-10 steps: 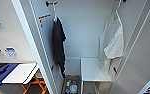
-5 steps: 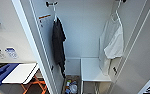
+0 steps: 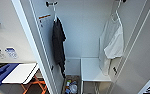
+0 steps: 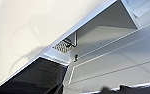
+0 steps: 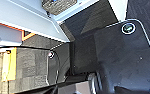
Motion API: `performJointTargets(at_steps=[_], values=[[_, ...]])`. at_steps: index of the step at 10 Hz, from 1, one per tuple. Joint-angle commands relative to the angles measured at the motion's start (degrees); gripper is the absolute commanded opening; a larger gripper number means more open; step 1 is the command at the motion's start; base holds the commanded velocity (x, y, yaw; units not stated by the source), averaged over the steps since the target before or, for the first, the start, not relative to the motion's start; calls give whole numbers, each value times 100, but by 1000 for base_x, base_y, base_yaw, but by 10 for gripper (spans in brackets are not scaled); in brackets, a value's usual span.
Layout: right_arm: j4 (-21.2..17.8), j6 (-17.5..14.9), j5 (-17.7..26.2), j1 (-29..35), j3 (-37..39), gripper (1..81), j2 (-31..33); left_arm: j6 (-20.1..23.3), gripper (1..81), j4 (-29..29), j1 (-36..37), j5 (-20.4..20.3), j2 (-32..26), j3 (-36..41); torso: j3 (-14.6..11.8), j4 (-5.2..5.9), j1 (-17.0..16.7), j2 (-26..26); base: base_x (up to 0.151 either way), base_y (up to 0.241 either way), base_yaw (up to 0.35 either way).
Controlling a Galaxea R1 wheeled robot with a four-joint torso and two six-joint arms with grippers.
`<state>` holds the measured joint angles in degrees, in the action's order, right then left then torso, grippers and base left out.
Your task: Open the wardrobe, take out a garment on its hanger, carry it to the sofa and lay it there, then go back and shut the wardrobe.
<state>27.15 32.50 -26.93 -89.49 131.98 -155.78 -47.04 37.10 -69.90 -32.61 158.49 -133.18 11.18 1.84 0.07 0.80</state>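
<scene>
In the head view the wardrobe [image 3: 86, 37] stands open. The white T-shirt [image 3: 112, 43] hangs on its hanger [image 3: 115, 15] at the right, above a low white shelf [image 3: 92, 70]; the black shirt [image 3: 58, 45] hangs at the left. A basket [image 3: 71, 86] sits on the wardrobe floor.

The left wrist view looks slantwise down along a white door edge [image 4: 66, 37] toward a small metal fitting [image 4: 66, 45].

The right wrist view looks down on dark carpet [image 5: 86, 25].

I cannot tell whether either gripper is spread or pressed together. A likely risk: a reach snags the thin fabric, pulling the shirt off its hanger, or takes the black shirt.
</scene>
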Motion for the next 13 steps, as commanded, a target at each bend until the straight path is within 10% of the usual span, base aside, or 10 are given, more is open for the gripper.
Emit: performJointTargets(at_steps=[1,5,9,13], values=[[142,20,170,164,-129,811,80,-33,811,140,481,148,60,55,0,0,0,0,0,0,0],[142,20,170,190,-200,811,106,-24,811,-95,657,203,515,-284,0,0,0,0,0,0,0],[203,20,267,225,-770,811,413,46,811,-1880,859,-202,2099,-2957,0,0,0,0,0,0,0],[326,20,276,216,-894,811,414,797,811,-3184,1044,-457,2283,-3135,2,0,0,0,0,0,0]])
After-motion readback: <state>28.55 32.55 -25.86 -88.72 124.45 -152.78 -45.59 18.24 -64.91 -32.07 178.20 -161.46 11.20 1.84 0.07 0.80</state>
